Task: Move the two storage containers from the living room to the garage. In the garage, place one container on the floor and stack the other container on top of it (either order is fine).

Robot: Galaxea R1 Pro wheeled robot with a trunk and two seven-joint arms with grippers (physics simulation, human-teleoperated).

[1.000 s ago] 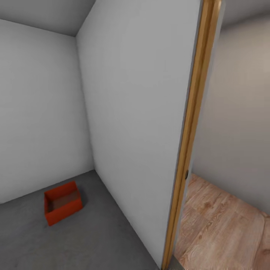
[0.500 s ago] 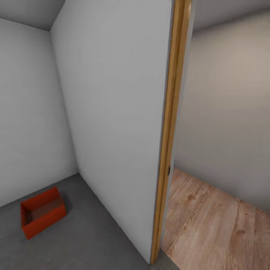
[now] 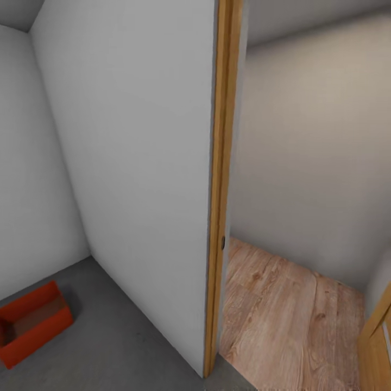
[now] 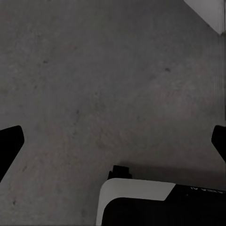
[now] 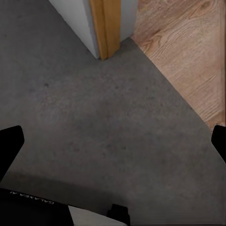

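Storage container (image 3: pixel 31 323): one orange-red open-top bin, resting on the grey concrete floor (image 3: pixel 117 347) at the head view's lower left, near the white wall (image 3: pixel 136 163). Wood-trimmed door frame (image 3: pixel 220 190) at centre; light wood plank floor (image 3: pixel 288 315) beyond it. Left gripper (image 4: pixel 113 143): fingers spread wide, nothing between them, concrete below. Right gripper (image 5: pixel 113 143): likewise wide apart and empty, over concrete beside the frame's foot and the plank edge
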